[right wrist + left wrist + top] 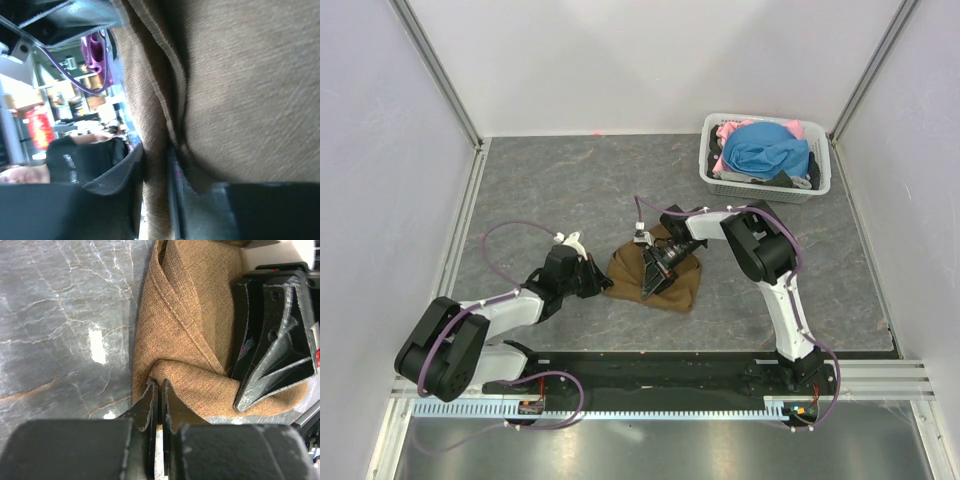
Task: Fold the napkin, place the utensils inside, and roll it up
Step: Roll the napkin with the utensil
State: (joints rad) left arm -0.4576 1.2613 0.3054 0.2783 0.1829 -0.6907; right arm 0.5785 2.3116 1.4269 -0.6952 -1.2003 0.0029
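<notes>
Brown woven cloth napkin (687, 286) lay bunched on the grey marbled tabletop (570, 190), between both grippers. Left gripper (158, 387) was clenched on a folded corner at its fingertips. Right gripper (157, 152) had a hem running between its fingers. Cloth judged soft, light and limp, likely to sag; doubled edges offer the surest hold. Slim silver metal fork was not visible.

High camera looks down from behind me; left wrist view faces three o'clock, right wrist seven, both pressed close on the shared napkin (190, 340).
</notes>
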